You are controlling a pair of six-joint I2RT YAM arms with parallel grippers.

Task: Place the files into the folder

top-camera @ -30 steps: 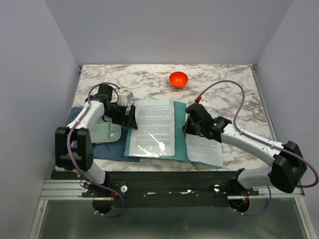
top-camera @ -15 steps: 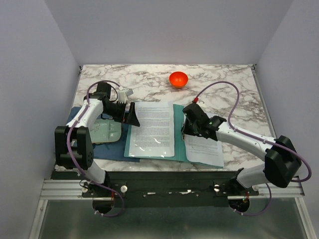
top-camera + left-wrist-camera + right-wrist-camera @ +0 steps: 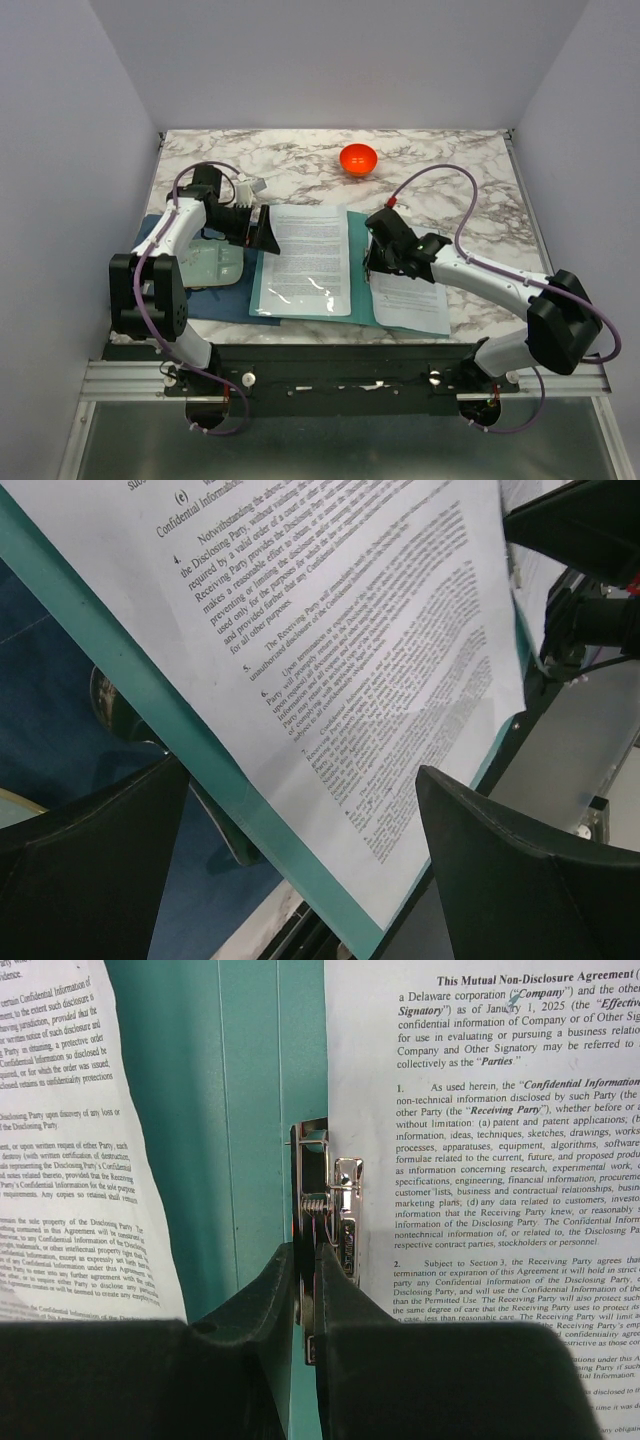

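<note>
Clearly the coming move turns on the metal clip [image 3: 322, 1210]. It lies straight ahead of the right gripper [image 3: 308, 1260], which is clenched on the clip's thin upright lever with its jaws almost together. The clip's long axis runs along the spine of the folder [image 3: 361, 295], from the near edge of the surface [image 3: 450, 170] toward the far one. It sits at the inner edge of the right sheet [image 3: 480, 1160]. Whether that edge is tucked under the clip's bar or lies only beside it cannot be told.

The folder lies open, with its left panel raised off the table, and both files are within its outline. The left sheet [image 3: 312, 258] is on the left panel and the right sheet on the right panel, each with its long side parallel to the spine.

The left gripper [image 3: 266, 232] is released, its fingers spread wide and grasping nothing. It is just at the outer edge of the left panel, so the left arm is nearer the left sheet and the right arm nearer the clip. What seems left is seating the right sheet under the clip.

As for other containers, the orange bowl [image 3: 358, 158] stands well apart toward the far edge, with nothing seen in it. The pale plate [image 3: 215, 268] rests on the blue mat [image 3: 215, 305] left of the folder, partly hidden by the left arm.
</note>
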